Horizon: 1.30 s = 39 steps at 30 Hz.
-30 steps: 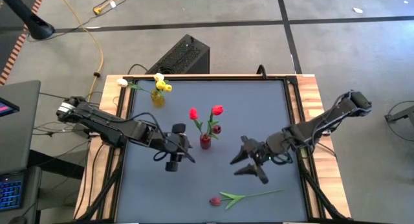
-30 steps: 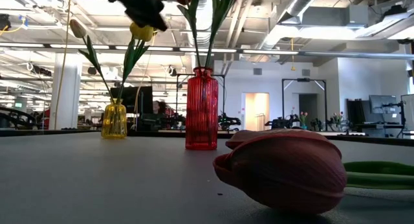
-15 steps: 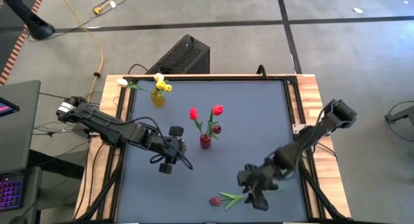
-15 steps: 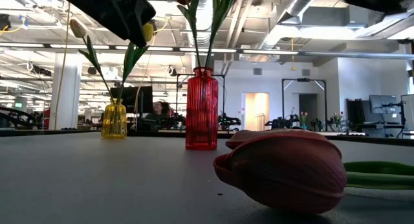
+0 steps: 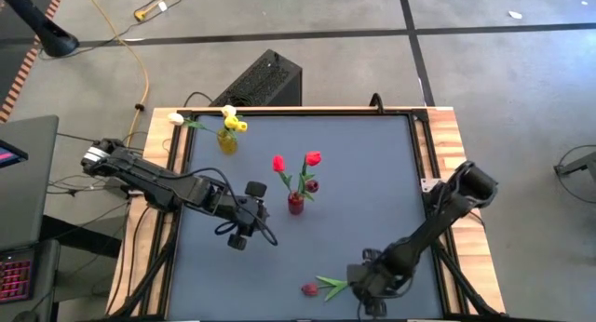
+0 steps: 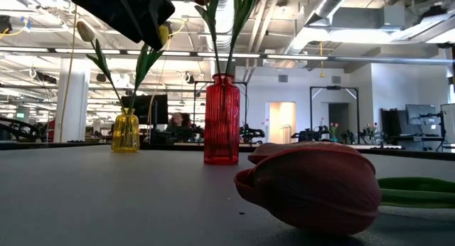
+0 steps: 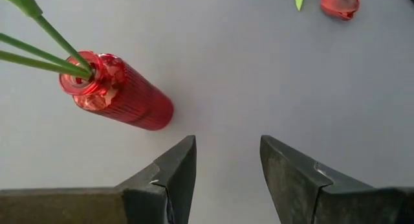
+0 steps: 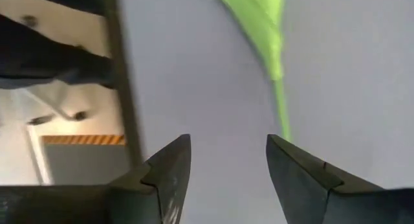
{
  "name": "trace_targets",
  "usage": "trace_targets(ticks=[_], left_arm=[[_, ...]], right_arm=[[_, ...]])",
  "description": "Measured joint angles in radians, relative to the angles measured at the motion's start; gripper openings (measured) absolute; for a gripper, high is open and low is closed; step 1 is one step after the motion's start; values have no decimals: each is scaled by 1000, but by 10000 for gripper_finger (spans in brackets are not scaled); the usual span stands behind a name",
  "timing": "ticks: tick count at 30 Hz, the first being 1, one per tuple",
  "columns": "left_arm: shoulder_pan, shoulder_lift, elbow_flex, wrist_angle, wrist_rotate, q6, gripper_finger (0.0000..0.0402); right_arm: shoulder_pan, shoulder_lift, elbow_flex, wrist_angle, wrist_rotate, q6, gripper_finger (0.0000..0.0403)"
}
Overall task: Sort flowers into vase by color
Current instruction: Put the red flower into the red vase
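Note:
A dark maroon tulip lies flat near the table's near edge, head (image 5: 310,289) leftward, large in the low view (image 6: 313,189). My right gripper (image 5: 367,286) (image 8: 228,179) is open, low over its green stem (image 8: 280,107) and leaf (image 8: 257,13); the arm hides the stem's far end. The red vase (image 5: 295,204) (image 7: 118,98) holds two red tulips and a maroon one by their stems. The yellow vase (image 5: 227,140) holds yellow and cream-white tulips. My left gripper (image 5: 240,236) (image 7: 226,179) hangs open, left of the red vase.
The dark mat (image 5: 372,173) has bare room between the red vase and the right rail. A wooden border and a black rail (image 8: 123,88) run close beside my right gripper. A black box (image 5: 264,80) stands beyond the far edge.
My right gripper has swept from the mat's middle right toward the near edge and down, ending over the lying tulip's stem, fingers still open. My left gripper has shifted a little toward the near left. The flowers and vases have stayed put.

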Motion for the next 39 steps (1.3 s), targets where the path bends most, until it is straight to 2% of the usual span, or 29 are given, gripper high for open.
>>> trace_targets(ticks=[6, 10, 14, 28, 39], left_arm=[[0, 0, 0, 3, 0, -1, 160], [1, 0, 0, 11, 0, -20, 160], [3, 0, 0, 13, -5, -38, 160], [5, 0, 0, 14, -36, -57, 160], [6, 0, 0, -11, -36, -73, 160]], right_arm=[[-1, 33, 0, -49, 9, -6, 202], [-3, 23, 0, -80, 57, -17, 185], [-3, 23, 0, -95, 59, -80, 175], [4, 63, -1, -122, 87, -220, 171], [25, 76, -34, -87, 110, -233, 162]])
